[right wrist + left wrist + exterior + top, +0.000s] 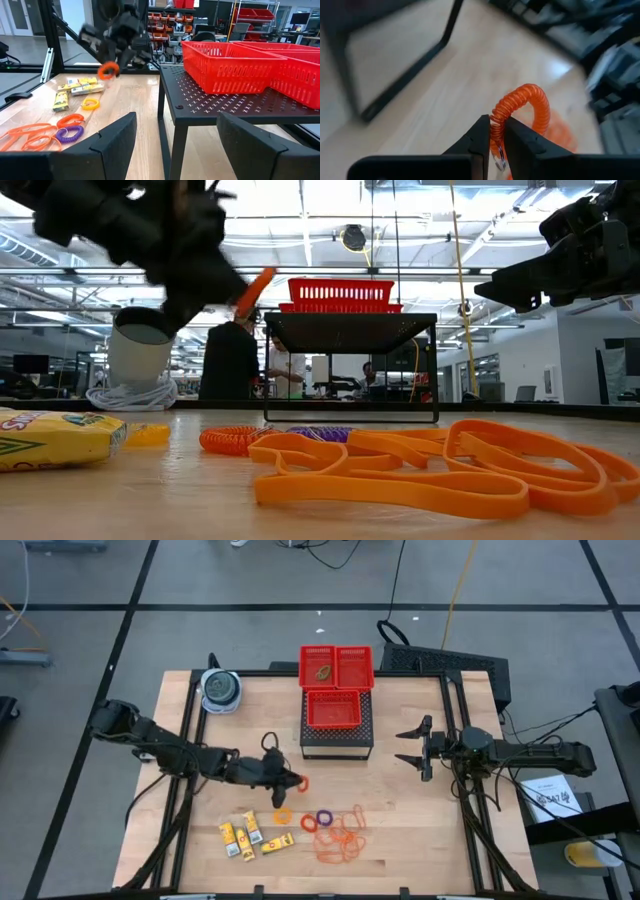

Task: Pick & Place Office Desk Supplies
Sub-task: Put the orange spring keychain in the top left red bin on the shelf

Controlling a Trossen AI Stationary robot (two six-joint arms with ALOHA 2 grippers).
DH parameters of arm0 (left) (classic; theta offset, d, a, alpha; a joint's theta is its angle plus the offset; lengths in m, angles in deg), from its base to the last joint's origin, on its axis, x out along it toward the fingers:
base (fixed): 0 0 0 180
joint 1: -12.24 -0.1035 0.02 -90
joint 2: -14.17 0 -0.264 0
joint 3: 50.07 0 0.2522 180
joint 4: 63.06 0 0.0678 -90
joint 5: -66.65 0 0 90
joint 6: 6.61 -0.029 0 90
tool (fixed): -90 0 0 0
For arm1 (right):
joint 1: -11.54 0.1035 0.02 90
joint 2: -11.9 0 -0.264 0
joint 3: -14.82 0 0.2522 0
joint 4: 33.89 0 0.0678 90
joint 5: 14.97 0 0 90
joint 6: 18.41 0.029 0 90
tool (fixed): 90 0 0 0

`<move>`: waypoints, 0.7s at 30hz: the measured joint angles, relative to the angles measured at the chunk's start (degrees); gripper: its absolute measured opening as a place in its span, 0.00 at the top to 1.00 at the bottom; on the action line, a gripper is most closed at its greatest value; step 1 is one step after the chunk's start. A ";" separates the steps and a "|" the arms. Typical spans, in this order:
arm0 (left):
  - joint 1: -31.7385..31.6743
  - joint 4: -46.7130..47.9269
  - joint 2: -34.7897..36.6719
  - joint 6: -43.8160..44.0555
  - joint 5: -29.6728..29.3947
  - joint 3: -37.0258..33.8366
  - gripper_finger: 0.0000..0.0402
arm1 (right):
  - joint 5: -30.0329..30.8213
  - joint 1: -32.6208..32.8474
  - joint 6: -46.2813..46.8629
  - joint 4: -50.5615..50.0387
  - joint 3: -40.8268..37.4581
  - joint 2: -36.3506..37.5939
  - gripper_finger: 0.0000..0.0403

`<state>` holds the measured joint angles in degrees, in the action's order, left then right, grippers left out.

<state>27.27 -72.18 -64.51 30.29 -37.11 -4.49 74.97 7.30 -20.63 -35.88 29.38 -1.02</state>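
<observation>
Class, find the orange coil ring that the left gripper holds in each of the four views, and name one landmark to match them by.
High view: orange coil ring at the left gripper, left of centre.
Low view: upper left, held above the table.
Left wrist view: centre, pinched between the fingers.
Right wrist view: upper left.
Shared landmark: the black stand.

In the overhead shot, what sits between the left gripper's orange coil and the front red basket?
The front of the black stand: in the high view, it and bare table separate the orange coil from the front red basket.
</observation>
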 joint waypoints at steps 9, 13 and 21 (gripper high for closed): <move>-4.37 -21.34 0.04 -16.03 4.16 0.02 0.87 | 0.02 -0.01 0.01 0.00 0.02 0.00 0.34; -6.97 -26.65 0.04 -20.84 4.33 0.07 0.87 | 0.00 -0.01 0.01 0.00 0.00 0.00 0.34; -13.68 -28.21 0.06 -25.27 4.27 0.07 0.87 | 0.01 0.00 0.01 0.00 0.00 0.00 0.34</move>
<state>13.59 -100.39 -64.44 5.01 -32.84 -4.43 74.98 7.30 -20.63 -35.88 29.38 -1.02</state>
